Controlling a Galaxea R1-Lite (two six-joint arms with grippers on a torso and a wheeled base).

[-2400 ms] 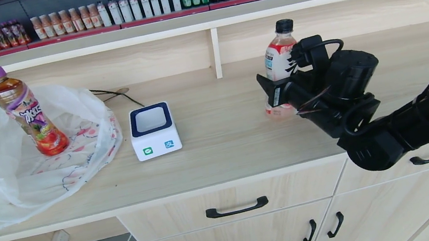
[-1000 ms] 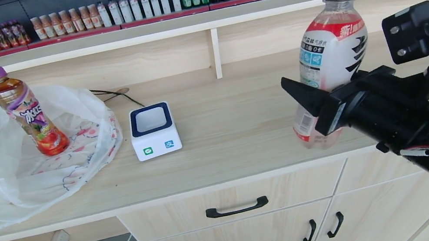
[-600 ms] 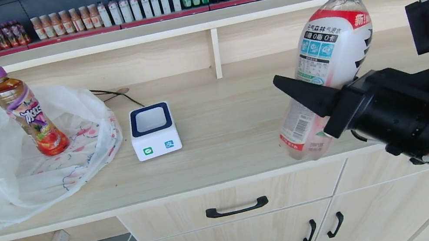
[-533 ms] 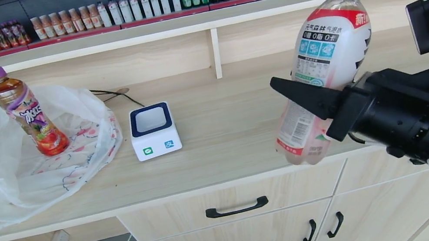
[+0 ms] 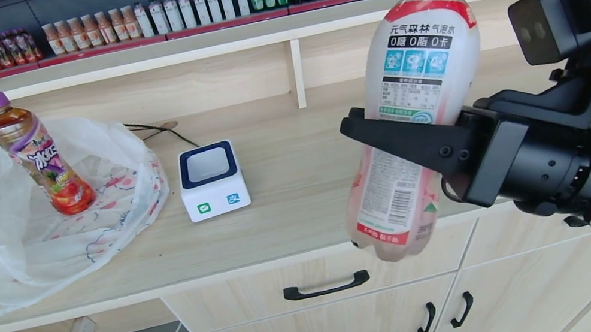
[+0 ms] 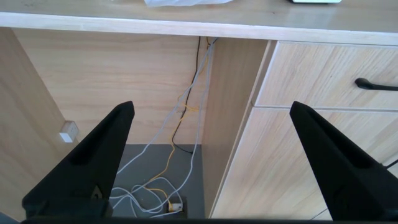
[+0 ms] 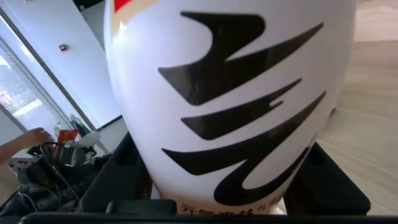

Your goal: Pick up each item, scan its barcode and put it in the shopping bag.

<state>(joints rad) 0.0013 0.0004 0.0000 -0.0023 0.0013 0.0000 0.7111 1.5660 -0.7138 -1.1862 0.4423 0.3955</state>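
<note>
The pink bottle (image 5: 415,78) is clamped by the right gripper (image 5: 415,136) and held tilted above the counter's (image 5: 292,215) near right edge. Its barcode (image 5: 396,203), low on the label, should be faced squarely to the scanner (image 5: 211,178) at left.

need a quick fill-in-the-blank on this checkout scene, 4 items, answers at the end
1. The right gripper is shut on the pink bottle, whose cap is ____.
2. The purple-capped tea bottle leans in the white ____.
3. The scanner has its window facing ____.
4. The left gripper holds nothing and is ____.

Missing words: black; shopping bag; up; open.
</note>
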